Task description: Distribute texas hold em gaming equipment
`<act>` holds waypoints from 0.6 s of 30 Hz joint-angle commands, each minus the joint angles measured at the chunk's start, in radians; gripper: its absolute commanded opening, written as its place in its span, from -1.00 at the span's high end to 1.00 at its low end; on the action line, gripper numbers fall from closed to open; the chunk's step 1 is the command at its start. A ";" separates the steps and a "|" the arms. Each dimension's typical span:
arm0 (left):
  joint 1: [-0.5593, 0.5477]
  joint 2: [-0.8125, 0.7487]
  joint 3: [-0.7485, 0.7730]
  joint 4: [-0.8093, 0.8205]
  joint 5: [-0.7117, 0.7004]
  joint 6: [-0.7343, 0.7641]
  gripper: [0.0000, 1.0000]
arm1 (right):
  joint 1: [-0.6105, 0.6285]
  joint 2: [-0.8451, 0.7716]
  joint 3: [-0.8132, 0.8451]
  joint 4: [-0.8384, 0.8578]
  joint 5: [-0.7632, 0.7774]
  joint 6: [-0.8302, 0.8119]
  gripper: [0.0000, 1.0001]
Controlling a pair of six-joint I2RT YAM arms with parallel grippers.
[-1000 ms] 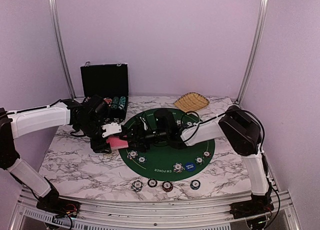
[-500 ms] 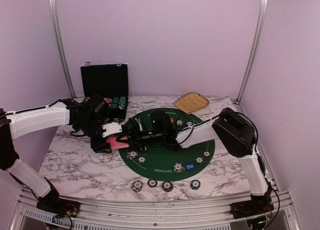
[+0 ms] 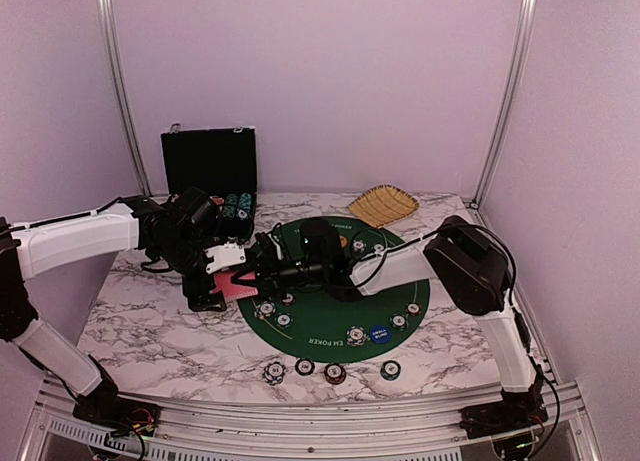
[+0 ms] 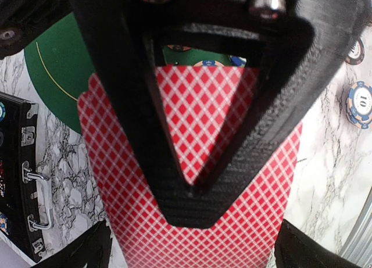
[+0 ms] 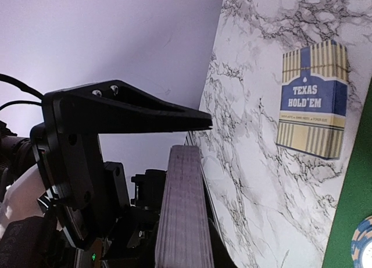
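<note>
My L gripper (image 4: pixel 195 253) is wide, R gripper (image 3: pixel 258 272) can't tell; cards (image 4: pixel 197 105) over green mat (image 4: pixel 52 70) edge; box (image 5: pixel 311 99) says TEXAS HOLD'EM

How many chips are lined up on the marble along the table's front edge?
4. The left chip, second chip and third chip sit close together; the right chip lies apart, just in front of the blue button. Nothing covers that strip.

Red-backed card deck (image 3: pixel 237 285) at the green mat's (image 3: pixel 320 319) 9 o'clock edge.
Squared stack, lattice backs; striped poker chips (image 3: pixel 356 335) dot the mat from 4 to 8 o'clock, blue disc button (image 3: pixel 378 333) at 5, four more chips (image 3: pixel 305 367) beyond 6.
</note>
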 commanded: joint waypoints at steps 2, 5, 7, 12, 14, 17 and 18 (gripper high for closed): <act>-0.018 -0.018 0.037 -0.017 0.011 -0.002 -0.98 | 0.017 0.015 0.011 0.033 0.002 0.002 1.00; -0.037 -0.008 0.040 -0.019 0.032 0.002 -0.98 | 0.022 0.027 0.015 0.063 0.000 0.026 1.00; -0.056 0.005 0.041 -0.017 0.021 0.008 -0.98 | 0.026 0.029 0.023 0.064 -0.001 0.031 1.00; -0.071 0.038 0.064 -0.019 0.010 0.036 -0.98 | 0.031 0.026 0.028 0.059 -0.001 0.030 1.00; -0.071 0.048 0.068 -0.019 -0.006 0.052 -0.97 | 0.031 0.020 0.019 0.065 0.002 0.032 1.00; -0.071 0.061 0.067 -0.022 -0.012 0.066 -0.93 | 0.030 0.019 0.009 0.085 0.004 0.042 1.00; -0.071 0.065 0.067 -0.024 -0.012 0.072 -0.91 | 0.030 0.020 0.006 0.094 0.004 0.046 1.00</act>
